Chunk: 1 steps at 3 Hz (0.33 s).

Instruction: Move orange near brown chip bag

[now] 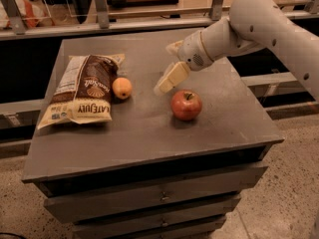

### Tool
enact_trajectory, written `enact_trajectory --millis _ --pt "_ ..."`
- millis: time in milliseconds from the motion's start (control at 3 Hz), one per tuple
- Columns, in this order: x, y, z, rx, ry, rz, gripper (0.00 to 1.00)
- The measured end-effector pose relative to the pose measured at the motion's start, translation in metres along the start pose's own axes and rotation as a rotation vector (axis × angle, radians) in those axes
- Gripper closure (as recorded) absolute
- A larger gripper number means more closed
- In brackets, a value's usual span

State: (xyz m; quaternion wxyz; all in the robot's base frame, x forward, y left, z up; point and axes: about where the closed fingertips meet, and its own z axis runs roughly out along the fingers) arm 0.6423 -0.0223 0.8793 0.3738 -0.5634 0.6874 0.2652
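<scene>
Orange [122, 87], small, round, yellow-orange, beside brown chip bag [82, 93] (claw [166, 69] near apple [186, 105])

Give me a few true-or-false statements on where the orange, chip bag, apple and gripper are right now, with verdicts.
1. The orange lies right beside the chip bag. True.
2. The gripper grips the orange. False: it hangs open and empty above the table, between orange and apple.
3. The apple sits on the table, apart from the orange. True.
4. The chip bag stands upright. False: it lies flat on the table.
</scene>
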Motion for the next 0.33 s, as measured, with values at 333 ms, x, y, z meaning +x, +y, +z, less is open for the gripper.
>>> enact_trajectory --millis 333 --pt "0.0028 -0.0019 -0.0022 0.007 0.009 0.010 0.00"
